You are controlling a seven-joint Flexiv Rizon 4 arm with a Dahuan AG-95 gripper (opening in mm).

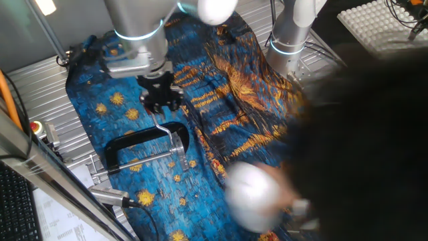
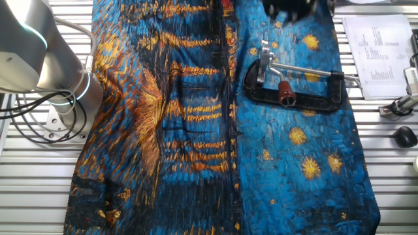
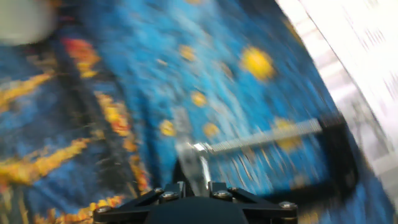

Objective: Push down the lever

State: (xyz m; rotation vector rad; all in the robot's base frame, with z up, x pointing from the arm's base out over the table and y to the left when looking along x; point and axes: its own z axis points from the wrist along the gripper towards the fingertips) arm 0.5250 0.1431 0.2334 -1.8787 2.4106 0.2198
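The black C-shaped clamp (image 1: 137, 142) (image 2: 297, 99) lies on the blue starry cloth (image 1: 127, 114). The lever (image 1: 159, 122) (image 2: 263, 62) (image 3: 200, 163) is a thin silver rod rising from the clamp's screw end. A small red cap (image 2: 285, 91) shows by the clamp frame. My gripper (image 1: 160, 107) (image 2: 286, 16) (image 3: 198, 185) hangs right over the rod's upper end. In the hand view the rod stands in the narrow gap between the fingers, which look shut on it. That view is blurred by motion.
A blurred white object is held by a person near the clamp over the cloth. A second arm's base (image 1: 291, 40) (image 2: 59, 78) stands at the cloth's edge. A printed sheet (image 2: 379, 55) and a mouse (image 2: 405, 136) lie beyond the clamp.
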